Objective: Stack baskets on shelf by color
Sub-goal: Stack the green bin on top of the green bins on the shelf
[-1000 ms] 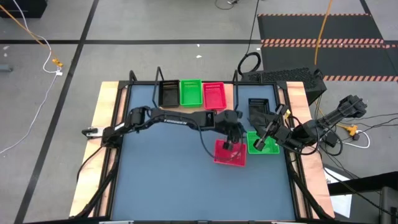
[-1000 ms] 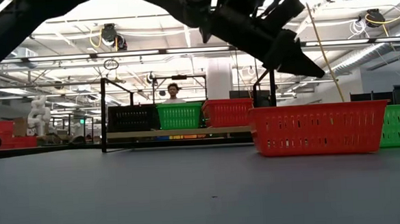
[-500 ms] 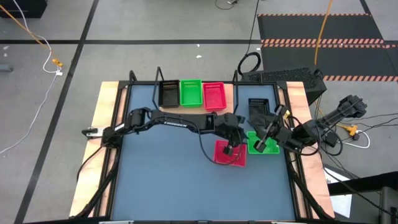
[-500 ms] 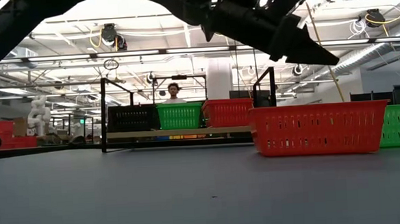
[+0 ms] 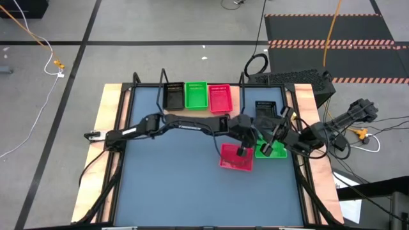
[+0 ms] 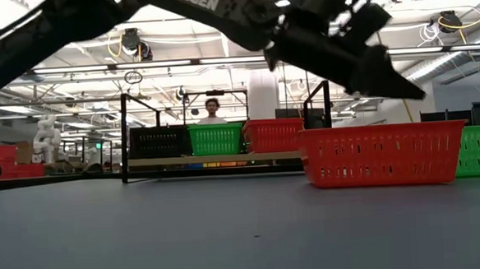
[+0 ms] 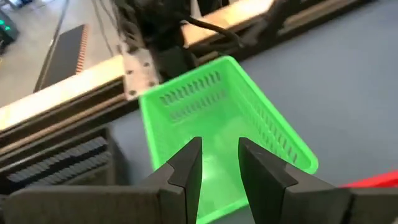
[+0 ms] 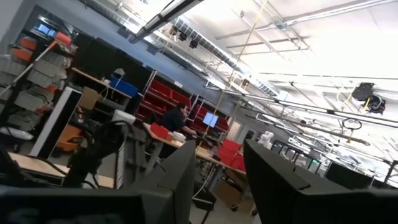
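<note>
my left pincer [image 5: 243, 151] hangs by the green basket on the tabletop [image 5: 172, 179], fingers parted a little, holding nothing. my right pincer [image 5: 267, 146] waits open over the green basket [image 5: 271, 152]. three baskets sit on the shelf [image 5: 195, 110].

"TROSSEN" partly readable, white letters, left arm [image 6: 185, 1]
</note>
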Controlling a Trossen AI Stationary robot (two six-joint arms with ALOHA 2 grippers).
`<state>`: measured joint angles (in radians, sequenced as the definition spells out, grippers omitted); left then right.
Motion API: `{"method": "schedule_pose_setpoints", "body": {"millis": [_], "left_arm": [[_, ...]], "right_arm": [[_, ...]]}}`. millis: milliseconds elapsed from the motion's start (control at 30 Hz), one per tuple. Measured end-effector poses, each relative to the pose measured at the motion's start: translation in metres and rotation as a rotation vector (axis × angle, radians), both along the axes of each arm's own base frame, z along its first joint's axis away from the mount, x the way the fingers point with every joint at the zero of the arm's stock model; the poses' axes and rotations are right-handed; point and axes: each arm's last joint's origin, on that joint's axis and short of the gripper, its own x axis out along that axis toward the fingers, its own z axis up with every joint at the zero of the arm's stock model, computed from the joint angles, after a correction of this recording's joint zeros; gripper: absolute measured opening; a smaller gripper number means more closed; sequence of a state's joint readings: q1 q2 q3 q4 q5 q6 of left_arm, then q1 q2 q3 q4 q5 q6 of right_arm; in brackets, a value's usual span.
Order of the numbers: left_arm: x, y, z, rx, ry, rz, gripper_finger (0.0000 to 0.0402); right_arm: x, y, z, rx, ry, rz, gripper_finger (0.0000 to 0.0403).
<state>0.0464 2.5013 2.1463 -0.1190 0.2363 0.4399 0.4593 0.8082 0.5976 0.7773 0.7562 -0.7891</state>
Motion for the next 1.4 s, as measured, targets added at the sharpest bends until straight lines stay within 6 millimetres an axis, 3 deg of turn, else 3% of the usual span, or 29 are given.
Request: {"method": "schedule_pose_setpoints", "body": {"millis": [100,233,633,867,1000,1133,1267,1400], "left_arm": [[0.005,-0.006,-0.006,0.009,0.015,-0.018,0.0106],[0.009,-0.014,0.004,0.021,-0.017,-0.041,0.0106],[0.006,-0.022,-0.009,0.021,0.088,-0.066,0.0108],[0.004,-0.022,0.012,0.084,0.029,-0.001,0.0163],[0.006,-0.018,0.007,0.048,0.01,-0.058,0.02],[0.013,-0.018,-0.002,0.007,-0.058,-0.084,0.0206],[0.015,-0.024,0.005,0.004,-0.117,-0.108,0.0207],[0.01,-0.022,-0.004,0.017,-0.012,-0.118,0.0207]], "right_arm": [[0.001,-0.001,-0.001,0.003,0.008,-0.006,0.013],[0.001,-0.001,-0.002,0.001,0.014,-0.007,0.013],[0.001,-0.001,0.0,0.015,-0.003,-0.004,0.013],[0.001,-0.001,-0.001,0.021,0.002,0.0,0.013],[0.001,-0.001,-0.001,0.019,0.007,0.0,0.013],[0.0,-0.002,0.001,0.025,-0.014,-0.001,0.013],[0.0,-0.002,0.001,0.022,-0.019,-0.003,0.013],[0.0,-0.002,0.001,0.011,-0.016,-0.006,0.013]]}}
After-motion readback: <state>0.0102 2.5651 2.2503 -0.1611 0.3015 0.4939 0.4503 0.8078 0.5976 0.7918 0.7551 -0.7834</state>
